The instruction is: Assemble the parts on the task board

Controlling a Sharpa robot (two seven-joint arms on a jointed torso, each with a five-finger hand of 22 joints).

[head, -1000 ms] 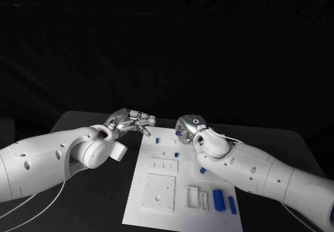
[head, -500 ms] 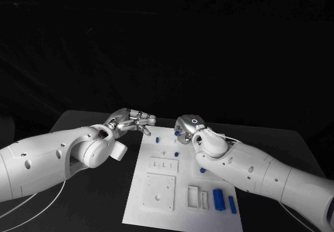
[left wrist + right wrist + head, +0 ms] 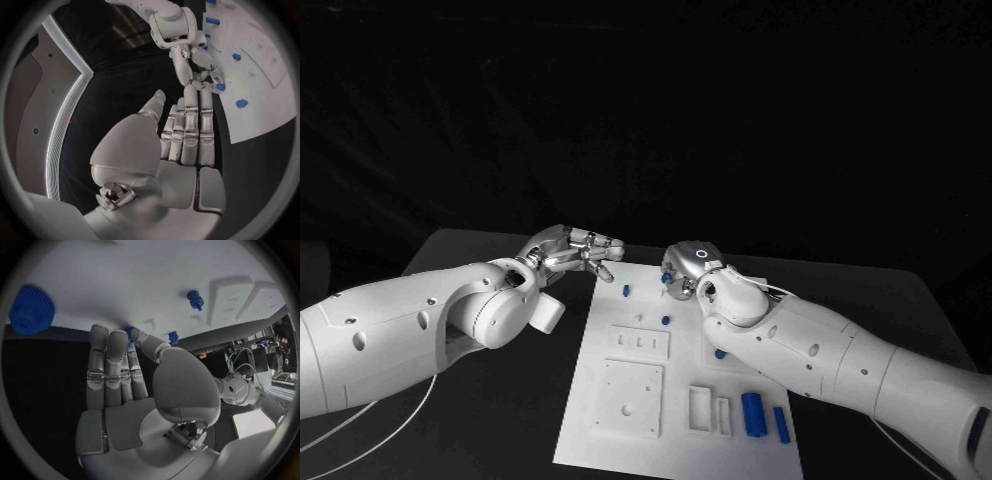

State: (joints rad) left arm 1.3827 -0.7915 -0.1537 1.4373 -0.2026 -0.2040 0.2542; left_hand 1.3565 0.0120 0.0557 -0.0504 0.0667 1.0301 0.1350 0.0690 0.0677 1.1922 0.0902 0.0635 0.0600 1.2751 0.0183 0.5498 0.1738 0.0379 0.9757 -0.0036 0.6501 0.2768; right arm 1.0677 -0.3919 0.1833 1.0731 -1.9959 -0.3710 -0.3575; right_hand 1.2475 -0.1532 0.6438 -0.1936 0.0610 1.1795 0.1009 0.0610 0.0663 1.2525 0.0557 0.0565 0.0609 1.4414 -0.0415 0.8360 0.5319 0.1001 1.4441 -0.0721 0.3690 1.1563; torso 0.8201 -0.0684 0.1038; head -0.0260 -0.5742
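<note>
Several small blue parts (image 3: 753,411) on white task board (image 3: 625,440)

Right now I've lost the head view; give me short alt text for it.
Both hands hover at the far end of the white task board: left hand by its far-left corner, right hand above its far edge. Blue parts lie on the board.

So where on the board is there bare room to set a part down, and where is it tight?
Bare board lies along the near edge, below the square plate, and in a strip down its left side. Tight: the near right corner, with two white frames and two blue bars, and the far end, where the left hand and right hand flank small blue parts.
</note>
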